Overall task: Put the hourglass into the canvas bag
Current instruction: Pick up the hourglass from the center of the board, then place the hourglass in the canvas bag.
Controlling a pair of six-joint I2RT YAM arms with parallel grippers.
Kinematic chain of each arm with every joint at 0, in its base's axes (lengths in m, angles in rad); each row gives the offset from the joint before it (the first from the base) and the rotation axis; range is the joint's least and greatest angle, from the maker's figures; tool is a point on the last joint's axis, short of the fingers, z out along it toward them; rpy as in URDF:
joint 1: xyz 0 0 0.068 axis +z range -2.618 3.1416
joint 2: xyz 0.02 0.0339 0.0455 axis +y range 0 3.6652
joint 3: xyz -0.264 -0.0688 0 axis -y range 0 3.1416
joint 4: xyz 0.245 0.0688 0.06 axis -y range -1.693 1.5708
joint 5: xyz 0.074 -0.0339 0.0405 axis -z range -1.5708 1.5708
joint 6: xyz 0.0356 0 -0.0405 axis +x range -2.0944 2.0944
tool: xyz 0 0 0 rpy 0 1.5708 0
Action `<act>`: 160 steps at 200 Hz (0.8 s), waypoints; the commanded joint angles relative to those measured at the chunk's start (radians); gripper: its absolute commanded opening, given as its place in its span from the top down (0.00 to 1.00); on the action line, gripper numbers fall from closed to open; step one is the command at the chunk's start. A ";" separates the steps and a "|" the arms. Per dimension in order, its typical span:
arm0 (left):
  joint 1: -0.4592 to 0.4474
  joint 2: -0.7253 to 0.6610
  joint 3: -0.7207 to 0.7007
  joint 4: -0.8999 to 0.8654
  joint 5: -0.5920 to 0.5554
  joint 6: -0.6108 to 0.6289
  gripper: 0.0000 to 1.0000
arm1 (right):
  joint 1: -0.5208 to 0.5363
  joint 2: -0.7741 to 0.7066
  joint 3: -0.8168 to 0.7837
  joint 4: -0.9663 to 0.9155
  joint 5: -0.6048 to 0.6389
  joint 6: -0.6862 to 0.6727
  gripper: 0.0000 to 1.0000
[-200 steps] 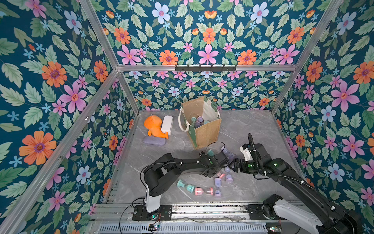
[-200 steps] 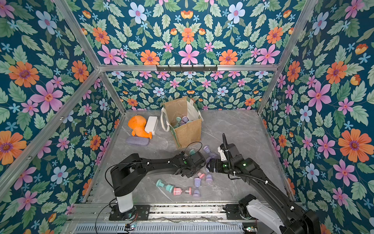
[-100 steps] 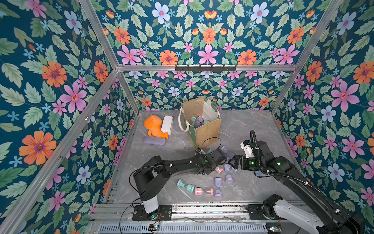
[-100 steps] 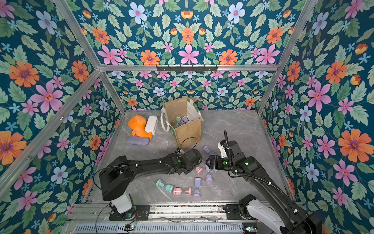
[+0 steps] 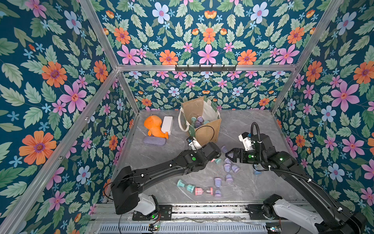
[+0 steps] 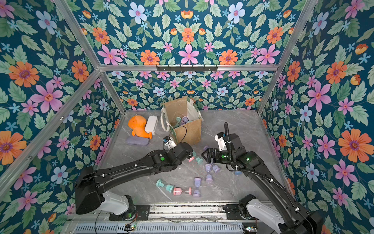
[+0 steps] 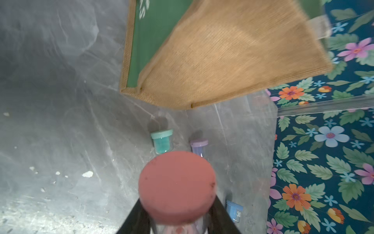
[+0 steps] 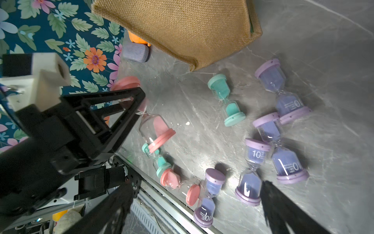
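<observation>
My left gripper (image 5: 215,159) is shut on a glass bulb of a pink hourglass (image 7: 177,184); its round pink cap faces the left wrist camera. In the right wrist view that hourglass (image 8: 155,129) is held tilted, well above the grey table, in front of the canvas bag (image 5: 206,132). The bag stands upright at the back with several hourglasses (image 5: 197,120) inside. My right gripper (image 5: 228,156) is open and empty, just right of the left one. Below it lie a teal hourglass (image 8: 226,101) and several purple hourglasses (image 8: 281,145).
An orange plush toy (image 5: 153,125), a white box (image 5: 167,124) and a grey-purple case (image 5: 154,141) lie left of the bag. Teal, pink and purple hourglasses (image 5: 203,190) lie in a row near the front rail. A blue hourglass (image 5: 256,172) sits under the right arm.
The left gripper, still shut on the pink hourglass, has carried it a little back and left toward the bag. The right gripper has drawn back slightly and stays open.
</observation>
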 commanded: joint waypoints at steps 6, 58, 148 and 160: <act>0.001 -0.024 0.089 -0.062 -0.102 0.201 0.70 | 0.000 0.030 0.037 0.065 -0.043 0.018 0.01; 0.046 -0.032 0.256 -0.066 -0.119 0.503 0.69 | 0.000 0.096 0.105 0.145 -0.073 0.045 0.01; 0.285 0.061 0.461 -0.014 0.121 0.831 0.67 | 0.000 0.217 0.250 0.225 -0.054 0.068 0.01; 0.323 0.094 0.505 -0.021 0.159 0.846 0.67 | 0.000 0.237 0.276 0.222 -0.041 0.065 0.01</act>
